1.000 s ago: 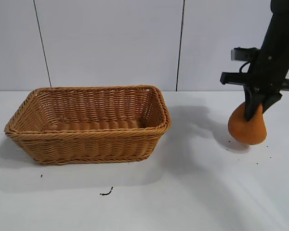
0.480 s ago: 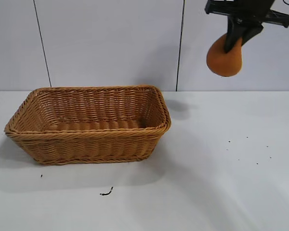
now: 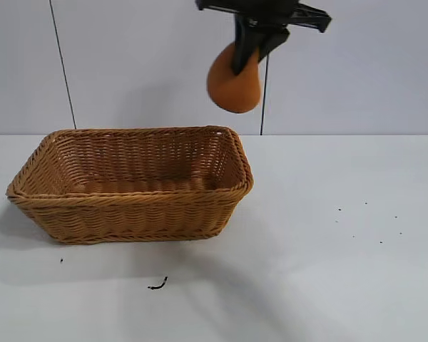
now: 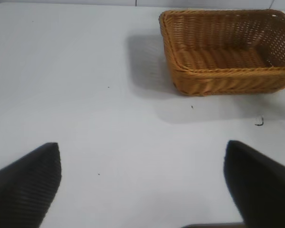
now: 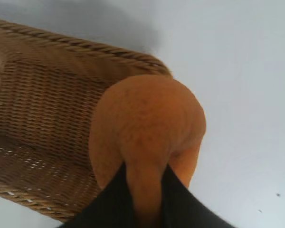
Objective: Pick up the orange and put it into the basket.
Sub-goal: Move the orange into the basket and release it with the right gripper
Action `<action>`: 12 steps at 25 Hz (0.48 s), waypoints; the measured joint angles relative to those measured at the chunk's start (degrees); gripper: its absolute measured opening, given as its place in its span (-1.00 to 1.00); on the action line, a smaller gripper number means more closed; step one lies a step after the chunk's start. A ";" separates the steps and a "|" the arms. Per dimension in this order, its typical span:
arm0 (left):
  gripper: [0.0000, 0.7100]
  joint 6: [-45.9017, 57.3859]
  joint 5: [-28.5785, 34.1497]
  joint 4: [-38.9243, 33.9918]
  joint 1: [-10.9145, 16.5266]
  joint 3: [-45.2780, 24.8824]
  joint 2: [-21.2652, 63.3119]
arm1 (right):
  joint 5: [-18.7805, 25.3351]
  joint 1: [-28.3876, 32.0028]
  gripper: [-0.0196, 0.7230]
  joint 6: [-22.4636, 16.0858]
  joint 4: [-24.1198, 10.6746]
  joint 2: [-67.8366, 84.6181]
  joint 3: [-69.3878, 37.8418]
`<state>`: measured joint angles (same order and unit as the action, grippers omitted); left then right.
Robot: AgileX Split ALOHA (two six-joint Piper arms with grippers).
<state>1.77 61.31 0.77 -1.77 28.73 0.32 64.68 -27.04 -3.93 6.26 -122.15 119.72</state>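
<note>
My right gripper (image 3: 248, 51) is shut on the knobby top of the orange (image 3: 233, 84), a dull brownish-orange teardrop fruit that hangs high in the air above the right end of the basket (image 3: 232, 189). In the right wrist view the orange (image 5: 147, 123) fills the middle between my black fingers (image 5: 114, 202), with the woven basket (image 5: 42, 99) beneath and to one side. The basket is tan wicker with a braided rim and nothing shows inside it. My left gripper (image 4: 142, 175) is open and empty over bare table, far from the basket (image 4: 228, 78).
The white table (image 3: 328, 271) carries a small dark scrap (image 3: 157, 285) in front of the basket and several tiny dark specks (image 3: 364, 228) at the right. A grey panelled wall stands behind.
My right gripper has lifted the orange off the table at the right and carried it up and to the left, to above the basket's right end. The basket has not moved.
</note>
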 joint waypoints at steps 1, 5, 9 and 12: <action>0.88 0.00 0.00 0.00 0.00 0.00 0.00 | -0.92 -1.41 -0.86 0.00 0.06 0.00 0.00; 0.88 0.00 0.00 0.00 0.00 0.00 0.00 | -3.92 -5.25 -0.86 -0.26 0.25 -1.27 0.06; 0.88 0.00 0.00 0.00 0.00 0.00 0.00 | -5.99 -7.35 -0.86 -0.44 0.41 -5.31 0.06; 0.88 0.00 0.00 0.00 0.00 0.00 0.00 | -8.19 -7.89 -0.86 -0.44 0.52 -9.51 0.06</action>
<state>1.77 61.31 0.77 -1.77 28.73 0.32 56.48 -34.94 -4.38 6.79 -131.66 119.78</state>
